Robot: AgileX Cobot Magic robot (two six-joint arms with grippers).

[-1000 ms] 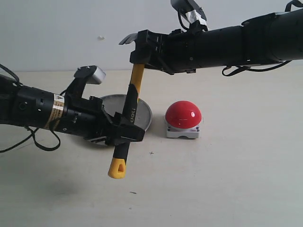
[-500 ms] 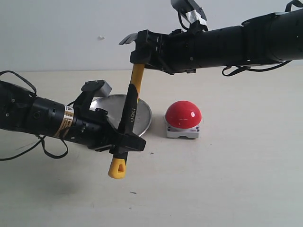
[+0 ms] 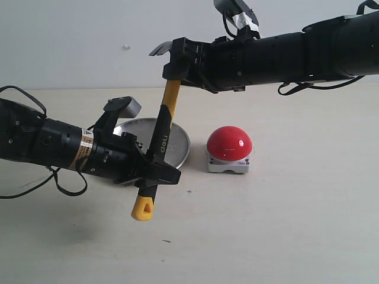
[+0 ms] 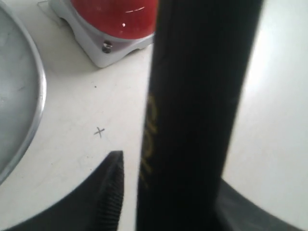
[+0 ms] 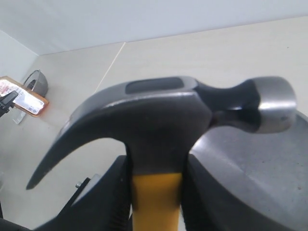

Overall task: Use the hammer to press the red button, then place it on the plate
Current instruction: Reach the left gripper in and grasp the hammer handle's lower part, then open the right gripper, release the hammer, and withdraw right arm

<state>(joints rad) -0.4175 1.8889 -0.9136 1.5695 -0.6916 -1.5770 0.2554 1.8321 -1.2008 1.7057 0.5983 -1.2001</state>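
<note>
Steel plate (image 3: 142, 131) (partly behind hammer (image 3: 167, 112))

I count one hammer (image 3: 163, 135), one red button (image 3: 229, 144) on its single grey base (image 3: 228, 166), and one round silver plate (image 3: 181, 148). Two black arms reach over the one table (image 3: 284, 225), the left arm (image 3: 47, 142) and the right arm (image 3: 296, 53), each ending in one gripper, so two in all: the left gripper (image 3: 155, 176) and the right gripper (image 3: 177, 65). One small cross (image 3: 189, 191) is marked on the tabletop.
</note>
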